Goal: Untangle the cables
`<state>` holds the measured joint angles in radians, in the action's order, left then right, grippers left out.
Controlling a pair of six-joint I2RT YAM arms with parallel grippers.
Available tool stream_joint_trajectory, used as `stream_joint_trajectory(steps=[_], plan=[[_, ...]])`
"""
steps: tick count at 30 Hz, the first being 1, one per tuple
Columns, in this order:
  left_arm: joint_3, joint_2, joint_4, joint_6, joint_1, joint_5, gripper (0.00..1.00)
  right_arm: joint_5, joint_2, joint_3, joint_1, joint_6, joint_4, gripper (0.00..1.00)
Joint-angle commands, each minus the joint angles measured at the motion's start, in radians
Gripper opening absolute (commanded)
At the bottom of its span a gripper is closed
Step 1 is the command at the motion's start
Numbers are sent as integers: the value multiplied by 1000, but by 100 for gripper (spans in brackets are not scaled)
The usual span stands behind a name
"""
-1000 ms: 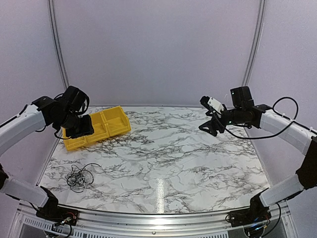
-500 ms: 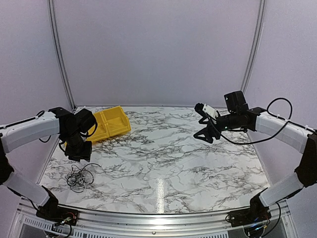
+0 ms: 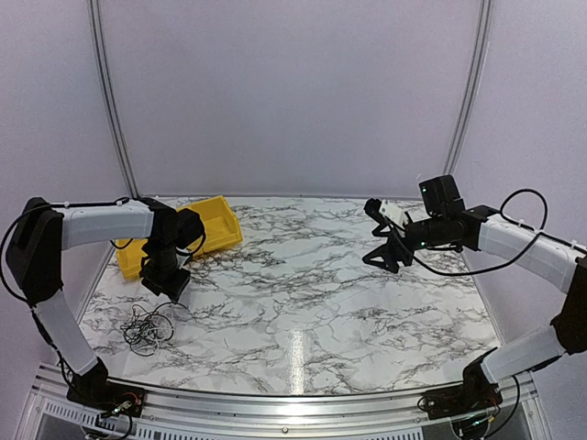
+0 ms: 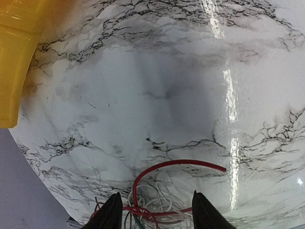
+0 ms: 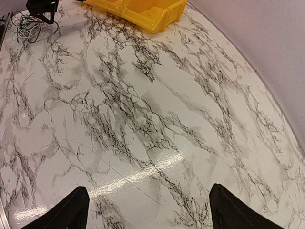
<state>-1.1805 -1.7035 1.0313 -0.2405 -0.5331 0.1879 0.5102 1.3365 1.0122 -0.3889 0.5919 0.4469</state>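
Cables (image 3: 147, 328) sit in one loose tangle on the desk (image 3: 348, 312) near the front-left corner, close to the left edge. Left claw (image 3: 173, 290) hangs just behind the tangle's far-right side, tips pointing down, fingers spread, not gripping anything. Left wrist cam: the tangle is at the bottom of frame, right below and between the two fingertips (image 4: 112, 212); contact w/ the wires, can't tell. Red wire (image 4: 177, 163) arcs out of the pile beyond the tips and lies flat on the marble, free end twd the right of that view. Pale wires (image 4: 155, 194) are coiled inside the arc; rest of the pile is cut off by the frame edge. In top cam the pile reads mostly as thin dark strands. Right claw (image 3: 382, 262) is well apart from the cables, up over the far-right part of the desk, fingers wide apart, marble showing between them. Yellow bin (image 3: 213, 223), 3 compartments, sits at the far-left corner, angled to the back edge. Left arm (image 3: 101, 223) covers its left half in top cam. Bin contents: can't tell. Cables lie apart from the bin, nearer the front edge.
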Motion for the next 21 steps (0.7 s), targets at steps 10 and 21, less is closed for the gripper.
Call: stream_joint_trajectory(steps=[10,21], plan=[[-33,-151,-73,278,-6,87,52,-26,-19,2,-8,-3,20,88],[19,-193,-227,332,-7,26,14,-19,-5,12,-8,-17,18,88]])
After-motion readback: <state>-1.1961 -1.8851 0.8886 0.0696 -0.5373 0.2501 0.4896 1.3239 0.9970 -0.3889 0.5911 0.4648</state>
